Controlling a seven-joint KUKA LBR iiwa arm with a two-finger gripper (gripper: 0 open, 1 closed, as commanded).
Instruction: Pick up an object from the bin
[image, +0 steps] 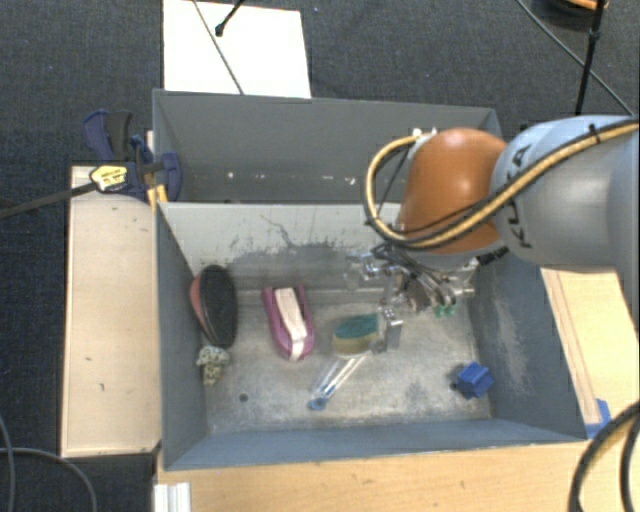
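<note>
Where the robot arm (570, 190) reaches in from the right, its orange wrist cover (450, 190), looped by a yellow and black cable (385, 170), hangs above the right half of a grey metal bin (185, 260). Below the cover, the gripper (388, 328) is down close to the bin floor, near the middle and toward the back wall. Its metal end is just beside the right edge of a small sponge (354, 333), and may be touching it. The sponge is green on top and yellow beneath, and lies flat on the floor at the middle of the bin. Whether the gripper is released, clenched or grasping the sponge cannot be told from this angle.

Left of the sponge lies a purple and white oblong object (288, 322), set lengthwise front to back. Farther left, against the left wall, rests a black oval brush (215, 305) with a red rim. Just in front of the brush is a small pale crumpled lump (212, 365). In front of the sponge, a clear pen-like tube (335, 380) with a blue tip lies slanted on the floor. A small blue block (472, 379) sits near the front right corner, well apart from the other things.
</note>
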